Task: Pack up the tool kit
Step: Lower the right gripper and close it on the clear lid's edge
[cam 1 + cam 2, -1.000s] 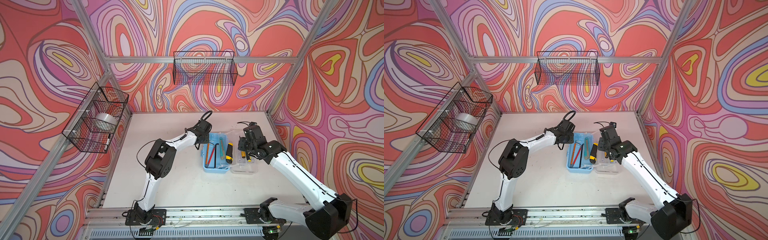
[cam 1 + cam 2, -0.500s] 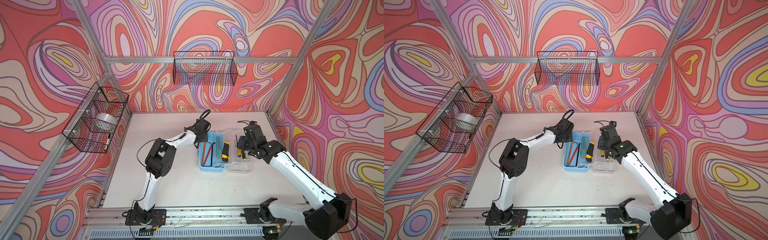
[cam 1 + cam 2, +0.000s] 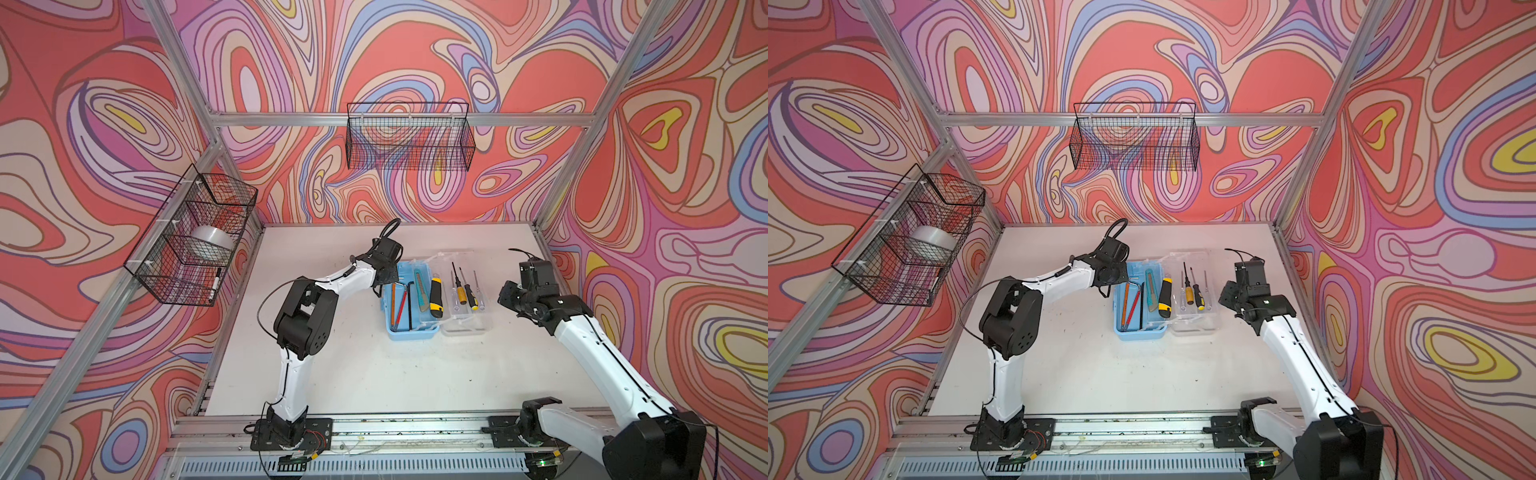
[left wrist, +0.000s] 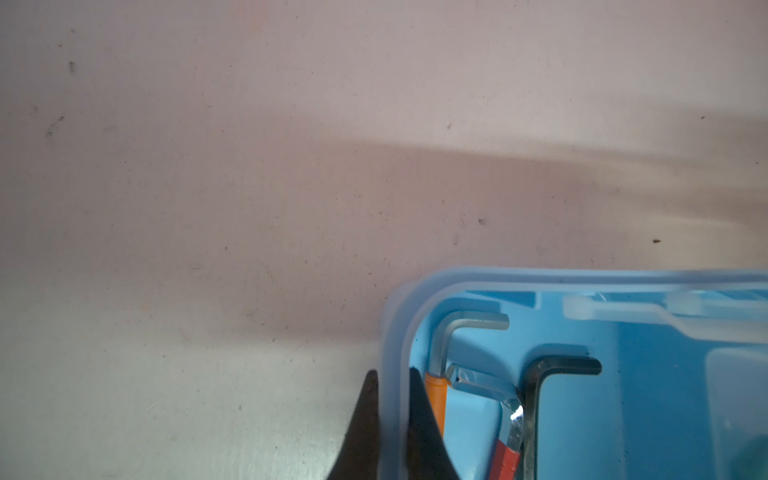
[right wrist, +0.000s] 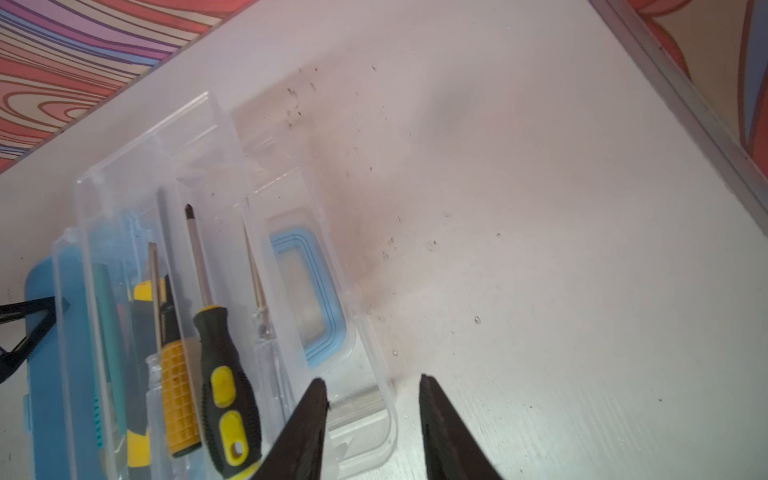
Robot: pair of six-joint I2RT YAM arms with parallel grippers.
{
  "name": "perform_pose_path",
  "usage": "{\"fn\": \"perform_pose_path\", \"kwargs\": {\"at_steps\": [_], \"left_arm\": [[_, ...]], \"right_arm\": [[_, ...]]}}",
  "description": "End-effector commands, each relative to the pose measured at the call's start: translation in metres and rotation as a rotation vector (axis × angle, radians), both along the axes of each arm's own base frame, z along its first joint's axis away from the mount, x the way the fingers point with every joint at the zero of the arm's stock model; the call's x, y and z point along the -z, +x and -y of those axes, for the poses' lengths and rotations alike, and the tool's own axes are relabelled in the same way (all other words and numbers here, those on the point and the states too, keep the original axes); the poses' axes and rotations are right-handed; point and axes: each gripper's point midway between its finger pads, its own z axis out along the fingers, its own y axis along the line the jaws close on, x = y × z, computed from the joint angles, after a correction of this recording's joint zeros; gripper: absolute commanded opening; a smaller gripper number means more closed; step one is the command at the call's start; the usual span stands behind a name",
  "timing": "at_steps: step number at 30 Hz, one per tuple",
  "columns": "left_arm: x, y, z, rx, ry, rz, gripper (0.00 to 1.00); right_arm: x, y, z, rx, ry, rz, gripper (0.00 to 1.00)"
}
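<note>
Left wrist view shows the left claw point(image 4: 392, 372) clamped on the side wall of the tool kit point(image 4: 540, 276), which lies open mid-worktop point(image 3: 374, 374). Right claw point(image 5: 372, 378), half-spread, hovers at the outer edge of the clear lid point(image 5: 266, 166); swinging it over would likely spill the loose screwdrivers point(image 5: 220, 353), and the thin wall could slip free.

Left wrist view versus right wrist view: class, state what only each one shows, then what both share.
Only the left wrist view: the bent ends of a silver L-shaped hex key and a black L-shaped hex key, and the left gripper pinching the wall of the light-blue plastic case base. Only the right wrist view: four small screwdrivers on the clear plastic lid, and the open right gripper. Both: that base and the white table.
</note>
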Motion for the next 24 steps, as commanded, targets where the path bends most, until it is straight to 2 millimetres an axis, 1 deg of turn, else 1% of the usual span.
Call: {"fn": "perform_pose_path", "kwargs": {"at_steps": [1, 4, 7, 11, 15, 19, 24], "left_arm": [[0.013, -0.008, -0.015, 0.003, 0.070, -0.044, 0.00], [0.014, -0.007, -0.012, 0.014, 0.066, -0.051, 0.00], [0.016, -0.007, -0.014, 0.012, 0.071, -0.053, 0.00], [0.020, -0.008, -0.016, 0.013, 0.072, -0.061, 0.00], [0.022, -0.010, -0.018, 0.011, 0.070, -0.064, 0.00], [0.024, -0.010, -0.015, 0.016, 0.051, -0.069, 0.00], [0.025, -0.010, -0.013, 0.016, 0.043, -0.071, 0.00]], "right_arm": [[0.012, -0.014, -0.005, 0.010, 0.075, -0.029, 0.41], [0.035, -0.028, -0.009, 0.029, 0.120, -0.077, 0.41], [0.058, -0.034, -0.014, 0.040, 0.166, -0.101, 0.42], [0.069, -0.030, -0.026, 0.024, 0.241, -0.074, 0.41], [0.078, -0.027, -0.026, 0.017, 0.237, -0.079, 0.39], [0.088, -0.023, -0.027, 0.014, 0.239, -0.093, 0.38], [0.098, -0.016, -0.029, 0.011, 0.243, -0.100, 0.34]]}}
